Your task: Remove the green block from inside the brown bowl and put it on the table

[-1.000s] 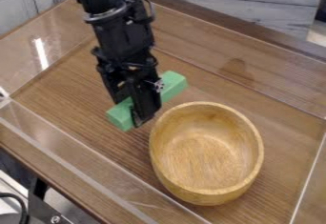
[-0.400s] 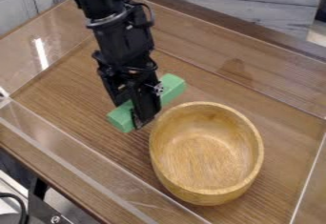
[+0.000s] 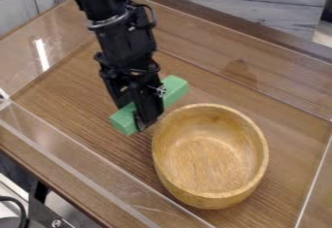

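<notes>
- The green block [image 3: 124, 121] lies outside the bowl, just beside its rim on the arm's side, its two ends showing on either side of the gripper.
- The black gripper [image 3: 149, 110] is down over the block's middle, the fingers around it; the block appears gripped between them.
- Close by stands the round, light brown wooden bowl [image 3: 211, 157], nothing inside it.
- Under both spreads the brown wood-grain tabletop [image 3: 68, 109]; whether the block touches it or hangs just above, I cannot tell.
- The step in hand looks like setting the block down. Next, the fingers should part once it rests flat, then lift straight up without nudging block or bowl.
</notes>
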`<state>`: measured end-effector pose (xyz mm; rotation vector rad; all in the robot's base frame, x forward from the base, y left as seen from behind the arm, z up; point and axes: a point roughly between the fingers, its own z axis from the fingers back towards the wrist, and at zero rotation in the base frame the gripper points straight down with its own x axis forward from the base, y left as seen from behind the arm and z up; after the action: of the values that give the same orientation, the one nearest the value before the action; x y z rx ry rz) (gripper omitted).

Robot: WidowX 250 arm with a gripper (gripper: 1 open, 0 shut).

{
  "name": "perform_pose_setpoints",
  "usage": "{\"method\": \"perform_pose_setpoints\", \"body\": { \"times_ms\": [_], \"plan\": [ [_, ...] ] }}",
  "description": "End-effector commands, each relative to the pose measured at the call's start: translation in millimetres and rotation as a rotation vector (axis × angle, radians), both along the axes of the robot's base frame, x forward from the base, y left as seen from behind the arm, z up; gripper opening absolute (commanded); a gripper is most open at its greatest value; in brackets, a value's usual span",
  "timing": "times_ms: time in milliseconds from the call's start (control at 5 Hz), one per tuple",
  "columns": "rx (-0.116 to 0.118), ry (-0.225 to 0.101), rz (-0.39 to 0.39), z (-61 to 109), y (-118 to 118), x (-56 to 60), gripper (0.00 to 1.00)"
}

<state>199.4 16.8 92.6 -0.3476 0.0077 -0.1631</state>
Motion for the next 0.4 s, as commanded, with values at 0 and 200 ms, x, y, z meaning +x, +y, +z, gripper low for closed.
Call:
{"method": "perform_pose_setpoints", "body": {
  "times_ms": [0, 200],
  "plan": [
    [0.011, -0.034, 0.015, 4.5, 6.1, 8.0, 0.0],
    [0.011, -0.034, 0.018, 2.3, 7.6, 10.0, 0.0]
  ]
}}
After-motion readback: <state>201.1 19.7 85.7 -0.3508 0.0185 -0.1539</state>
